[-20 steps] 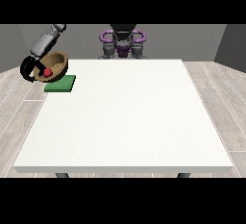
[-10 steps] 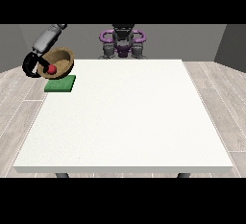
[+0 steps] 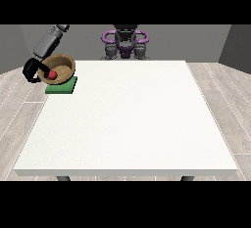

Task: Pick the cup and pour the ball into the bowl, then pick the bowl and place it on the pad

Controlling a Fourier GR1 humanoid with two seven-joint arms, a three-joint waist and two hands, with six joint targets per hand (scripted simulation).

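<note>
**Bowl over the pad, ball inside, hand on its rim**

The wooden bowl (image 3: pixel 60 69) sits at the table's far corner on the view's left, tipped so its open mouth faces the camera, with the red ball (image 3: pixel 52 75) lying inside near the lower rim. Directly under and in front of it is the green pad (image 3: pixel 62 86), flat on the table (image 3: pixel 132 124) against that same left edge. The bowl overlaps the pad's far side, but I cannot tell from here whether it is touching the pad or hanging just above it.

The hand at the view's left (image 3: pixel 33 70) is at the bowl's outer rim, beyond the table's edge, its black fingers curled round the rim as far as I can make out. The grey forearm runs up and back from it toward the robot (image 3: pixel 124 42), which stands behind the table's far edge. The other hand does not show anywhere in the view, and I see no cup.

To my eye the pouring is done, since the ball is already in the bowl, and the step in hand is the last one: setting the bowl on the pad. The next move calls for levelling the bowl so the ball stays in, lowering it squarely onto the green square, then letting the fingers come off the rim without dragging the bowl toward the edge.
</note>
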